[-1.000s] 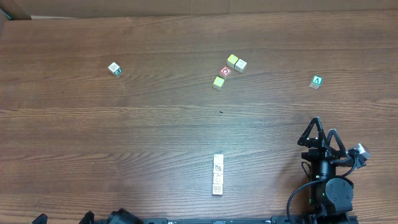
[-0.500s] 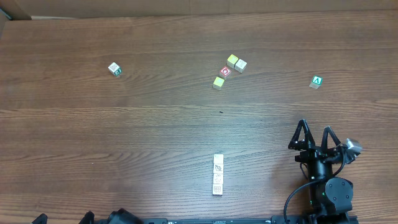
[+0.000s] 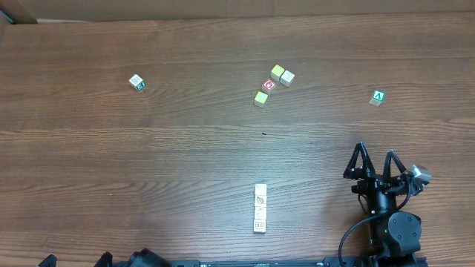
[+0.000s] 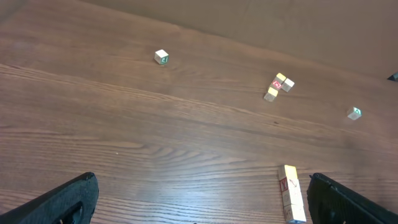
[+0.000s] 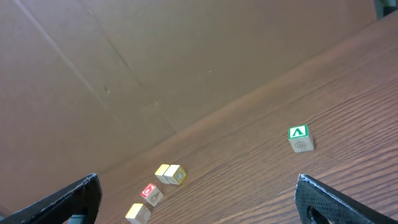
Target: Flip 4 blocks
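Lying in a row overhead, outside the right-wrist view: the blocks (image 3: 260, 208).

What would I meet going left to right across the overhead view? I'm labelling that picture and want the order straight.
green-edged cube → row of four pale blocks → tan cube → green "A" cube. Things that overlap these from side to side are left out.

Open tabletop (image 3: 148, 163) all around the blocks (image 3: 260, 208); right hand (image 3: 374, 150) well apart.
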### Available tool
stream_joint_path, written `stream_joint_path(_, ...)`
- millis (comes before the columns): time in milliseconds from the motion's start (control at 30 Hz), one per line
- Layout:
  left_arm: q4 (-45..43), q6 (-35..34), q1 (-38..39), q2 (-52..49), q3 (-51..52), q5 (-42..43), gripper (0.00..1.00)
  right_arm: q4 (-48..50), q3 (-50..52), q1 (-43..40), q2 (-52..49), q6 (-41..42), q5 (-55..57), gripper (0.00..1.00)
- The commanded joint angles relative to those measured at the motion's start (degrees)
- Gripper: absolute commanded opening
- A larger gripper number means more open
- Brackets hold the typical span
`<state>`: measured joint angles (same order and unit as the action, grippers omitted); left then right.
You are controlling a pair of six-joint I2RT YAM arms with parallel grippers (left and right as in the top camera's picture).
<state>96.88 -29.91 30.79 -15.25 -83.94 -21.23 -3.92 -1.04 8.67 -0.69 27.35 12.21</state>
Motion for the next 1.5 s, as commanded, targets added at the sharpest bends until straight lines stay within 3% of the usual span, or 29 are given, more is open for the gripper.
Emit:
stream_joint_path(0, -0.09, 0.11, 0.33, 0.59, 0.00, 0.28, 1.00, 0.39, 0.59, 0.26, 0.46, -0.63, -0.33, 1.00)
stream_joint_path(800, -0.09, 0.04, 0.33, 0.59, 0.00, 0.37, 1.00, 0.39, 0.59, 0.26, 0.46, -0.63, -0.33, 1.00)
stream_joint_path(933, -1.88, -0.59, -3.28, 0.59, 1.07, 0.20, 1.00, 0.39, 0.59, 0.26, 0.46, -0.63, -0.33, 1.00)
stream_joint_path(1167, -19.43, -0.52, -21.84, 1.66, 15.89, -0.72, 1.00, 0.39, 0.59, 0.26, 0.46, -0.63, -0.33, 1.00)
stream_joint_path(1333, -39.98, -0.50, -32.44, 3.63, 33.35, 9.31, 1.00, 0.39, 0.59, 0.26, 0.48, -0.63, -0.33, 1.00)
stream_joint_path(1467, -58.14, -0.55, -35.56, 7.08, 49.24, 18.51, 1.00, 0.39, 0.59, 0.26, 0.46, -0.63, -0.33, 1.00)
